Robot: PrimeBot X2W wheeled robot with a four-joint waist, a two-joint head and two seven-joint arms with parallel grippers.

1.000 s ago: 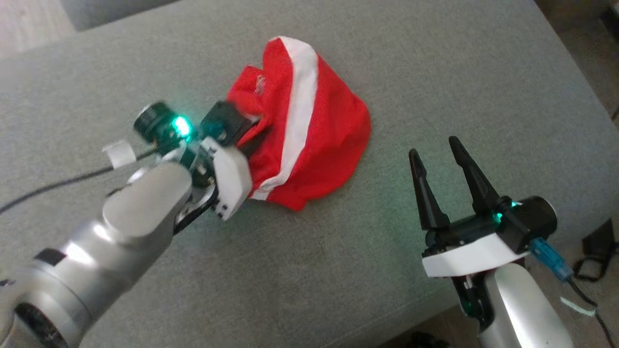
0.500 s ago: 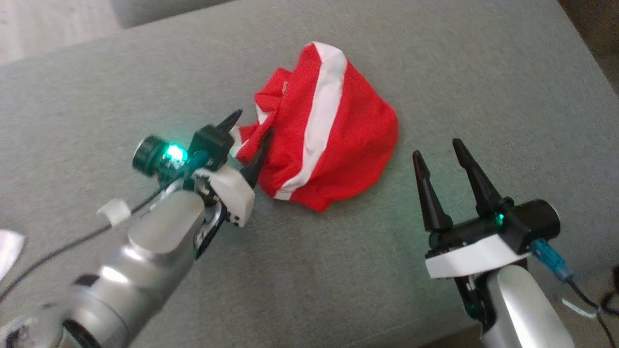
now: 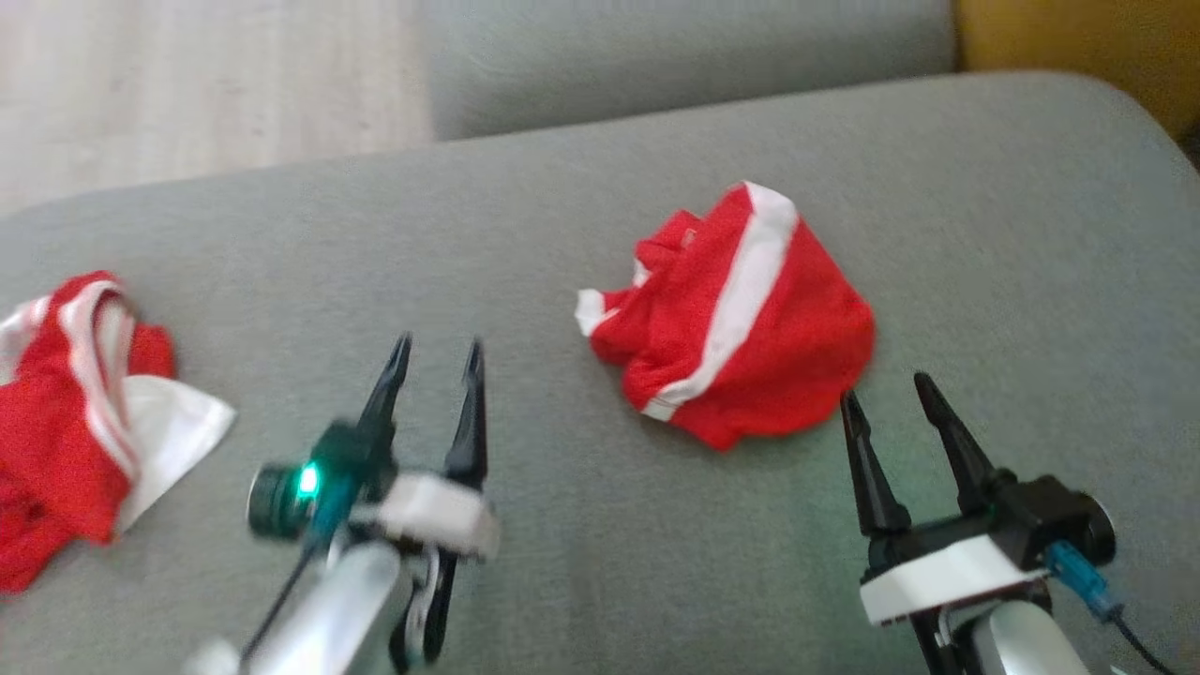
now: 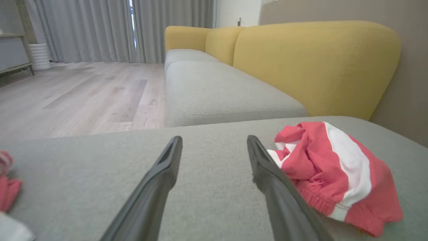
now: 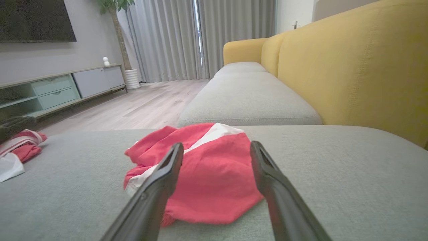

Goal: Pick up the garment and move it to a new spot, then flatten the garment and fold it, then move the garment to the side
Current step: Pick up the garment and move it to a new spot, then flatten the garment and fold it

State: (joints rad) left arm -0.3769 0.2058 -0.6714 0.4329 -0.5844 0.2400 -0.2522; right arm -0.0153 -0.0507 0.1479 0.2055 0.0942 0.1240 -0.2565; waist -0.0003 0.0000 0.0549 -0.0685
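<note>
Soft, even daylight; brightest at slit between grey curtains. Shadows faint: thin dark edge under red garment. Head view hazy overall, left gripper and arm smeared by motion blur, green lamp flaring. Floor washed out. Wrist views crisper at distance; own fingers soft near bottom edge, straight lines bowing toward edges.

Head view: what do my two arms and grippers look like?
The left gripper and right gripper each have two long tapering black fingers, a white plate and a silvery forearm. The left shows a green light; the right carries a blue connector with a dark cable.
</note>
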